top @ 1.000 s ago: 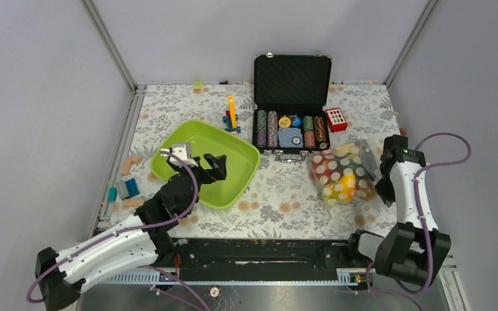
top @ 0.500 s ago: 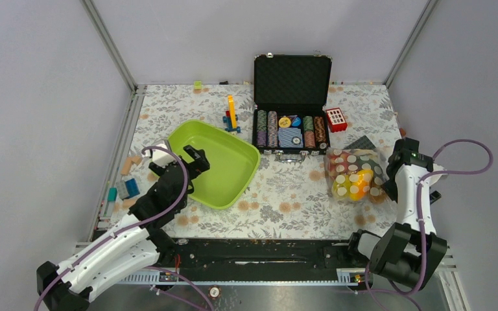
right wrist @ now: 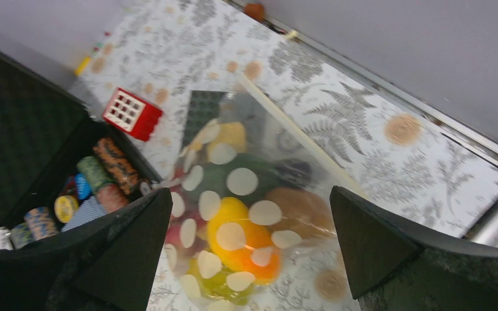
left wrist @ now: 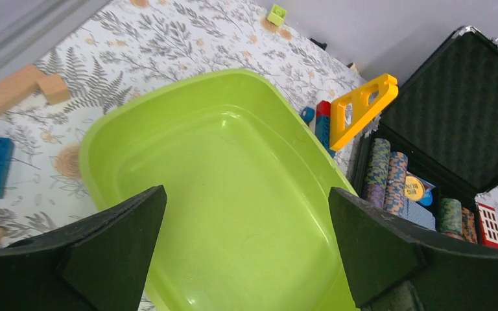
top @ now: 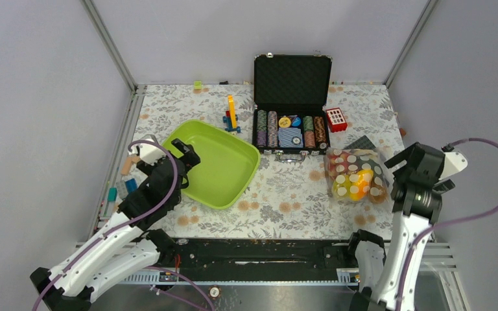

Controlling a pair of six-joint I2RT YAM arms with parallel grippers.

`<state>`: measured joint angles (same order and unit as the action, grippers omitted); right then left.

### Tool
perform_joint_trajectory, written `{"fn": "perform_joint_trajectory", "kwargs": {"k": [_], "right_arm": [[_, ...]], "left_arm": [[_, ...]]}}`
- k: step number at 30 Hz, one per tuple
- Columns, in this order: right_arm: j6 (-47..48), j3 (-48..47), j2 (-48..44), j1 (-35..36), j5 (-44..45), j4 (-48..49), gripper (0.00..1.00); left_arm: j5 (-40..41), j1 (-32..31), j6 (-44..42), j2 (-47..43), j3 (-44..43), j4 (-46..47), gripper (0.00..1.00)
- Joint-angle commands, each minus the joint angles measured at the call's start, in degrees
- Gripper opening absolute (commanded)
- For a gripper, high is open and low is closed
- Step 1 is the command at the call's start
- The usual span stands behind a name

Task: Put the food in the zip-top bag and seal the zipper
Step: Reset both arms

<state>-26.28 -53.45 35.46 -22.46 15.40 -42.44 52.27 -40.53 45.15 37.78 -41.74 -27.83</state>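
- Zip-top bag point(top: 355, 176): lies at 3 o'clock on the table point(top: 285, 194), at 5 o'clock from the case. It holds the food point(right wrist: 237, 243): yellow, orange, red and dark green pieces.
- Black case point(top: 292, 78): open at 12 o'clock, with poker chips point(top: 272, 128) in rows.
- Lime-green tray point(top: 217, 162): at 9 o'clock.
- Right gripper point(right wrist: 249, 201): jaws wide above the bag, gripping nothing.
- Left gripper point(left wrist: 246, 194): jaws wide over the tray.
- Change: a second ago the right gripper pinched the bag nearer centre. It has since released it and risen, and the left arm has drawn back toward 8 o'clock.
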Motion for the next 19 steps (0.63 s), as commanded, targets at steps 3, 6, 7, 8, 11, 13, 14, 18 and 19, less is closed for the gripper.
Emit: {"fn": "perform_joint_trajectory", "kwargs": {"k": [3,6,7,8,11,13,14,18,19], "right_arm": [[1.44,4.06,-4.05,-0.13,-9.88,10.49,1.00],[1.53,4.90,-4.56,-0.13,-9.74,10.88,1.00],[1.51,5.02,-4.72,-0.13,-9.78,10.77,1.00],[1.48,5.23,-4.89,-0.13,-10.03,10.84,1.00],[1.54,6.24,-5.47,-0.13,-10.96,11.83,1.00],[1.40,6.53,-5.64,-0.13,-10.65,11.79,1.00],[1.13,6.69,-5.78,-0.13,-10.22,11.66,1.00],[0.72,6.73,-5.60,-0.12,-9.27,11.72,1.00],[0.77,6.53,-5.51,-0.13,-9.44,11.65,1.00]], "left_arm": [[3.69,0.28,0.90,-4.54,-6.22,-7.97,0.99],[3.81,0.29,0.59,-6.68,-6.02,-7.81,0.99],[3.96,0.28,0.25,-7.16,-5.99,-7.84,0.99],[3.95,0.28,-0.05,-7.40,-6.22,-8.03,0.99],[2.81,0.32,-0.04,-7.44,-7.48,-9.67,0.99],[2.27,0.28,0.44,-7.28,-7.42,-9.71,0.99],[2.01,0.28,0.75,-6.86,-7.28,-9.55,0.99],[0.86,0.29,0.65,-5.03,-7.27,-9.99,0.99],[0.91,0.28,0.65,-4.54,-7.23,-9.96,0.99]]}}
